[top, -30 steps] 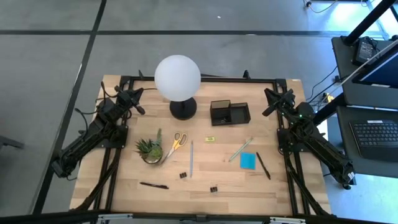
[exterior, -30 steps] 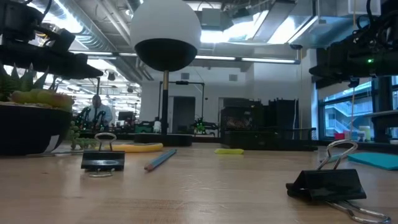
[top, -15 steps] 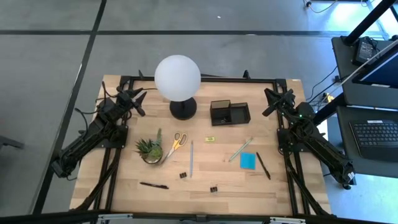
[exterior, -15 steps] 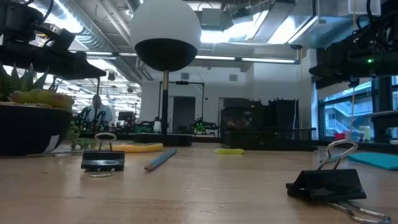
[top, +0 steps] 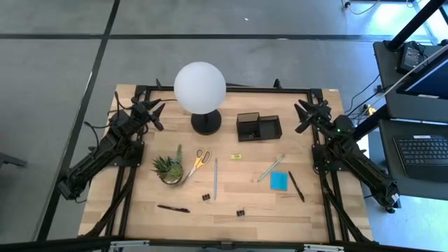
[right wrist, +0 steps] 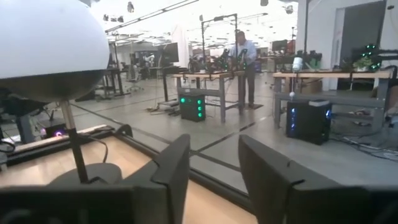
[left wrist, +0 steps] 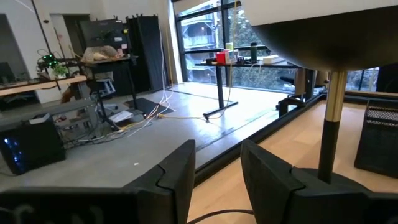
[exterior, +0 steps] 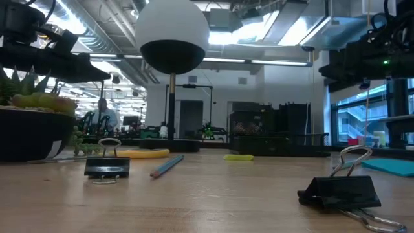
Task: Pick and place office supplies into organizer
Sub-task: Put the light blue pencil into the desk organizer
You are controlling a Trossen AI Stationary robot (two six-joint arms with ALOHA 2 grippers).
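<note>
The office supplies lie loose on the wooden table: yellow-handled scissors (top: 198, 160), a blue sticky-note pad (top: 278, 180), two pale pencils (top: 215, 178) (top: 270, 168), two black pens (top: 173, 208) (top: 297, 186), two binder clips (top: 206, 197) (top: 240, 211) and a small yellow piece (top: 236, 156). The black organizer (top: 258, 127) stands at the far middle. My left gripper (top: 155, 110) hovers open at the far left, and my right gripper (top: 302, 115) hovers open at the far right. Both are well above the table with nothing between their fingers (left wrist: 180, 168) (right wrist: 174, 162).
A white globe lamp (top: 200, 87) on a round black base stands just left of the organizer. A small potted plant (top: 169, 168) sits beside the scissors. A black frame runs along the table's far and side edges. A desk with a keyboard (top: 423, 148) stands off to the right.
Both arms have stayed in place. My left gripper opened first, and my right gripper opened after it. Nothing on the table has moved.
</note>
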